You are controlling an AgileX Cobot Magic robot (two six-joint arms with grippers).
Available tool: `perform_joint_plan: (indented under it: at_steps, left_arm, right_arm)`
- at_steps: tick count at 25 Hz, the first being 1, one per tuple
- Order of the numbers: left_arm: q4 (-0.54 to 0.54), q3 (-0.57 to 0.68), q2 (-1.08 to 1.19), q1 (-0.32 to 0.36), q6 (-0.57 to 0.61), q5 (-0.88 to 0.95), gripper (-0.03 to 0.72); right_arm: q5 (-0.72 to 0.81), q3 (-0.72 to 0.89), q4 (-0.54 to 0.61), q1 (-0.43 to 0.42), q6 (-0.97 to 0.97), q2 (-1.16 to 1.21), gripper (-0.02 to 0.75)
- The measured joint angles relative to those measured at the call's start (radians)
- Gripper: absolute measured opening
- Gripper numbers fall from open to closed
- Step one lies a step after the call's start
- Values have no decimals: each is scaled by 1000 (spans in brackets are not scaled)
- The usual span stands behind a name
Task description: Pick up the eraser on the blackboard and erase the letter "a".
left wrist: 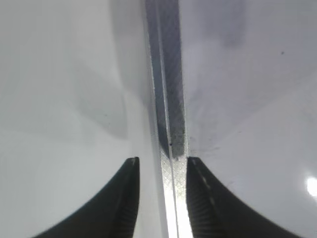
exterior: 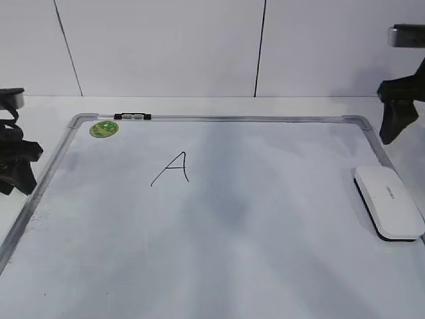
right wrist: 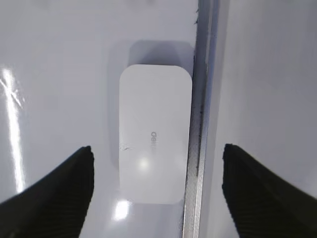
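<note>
White eraser beside blackboard frame, seemingly below right gripper, jaws spread wide, clear of it.

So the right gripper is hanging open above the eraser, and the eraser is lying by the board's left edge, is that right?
Not quite. The right gripper does hang open above the eraser, but the eraser lies by the right edge of the blackboard, close beside its metal frame. The exterior view shows this, and the right wrist view confirms the frame alongside it.
</note>
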Motion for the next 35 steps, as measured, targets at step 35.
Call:
perform_joint_plan:
  at_steps: [35]
  left_arm:
    - [8, 162, -787, 0, -42, 386, 321]
  right_arm:
    - [29, 437, 38, 0, -27, -795, 596]
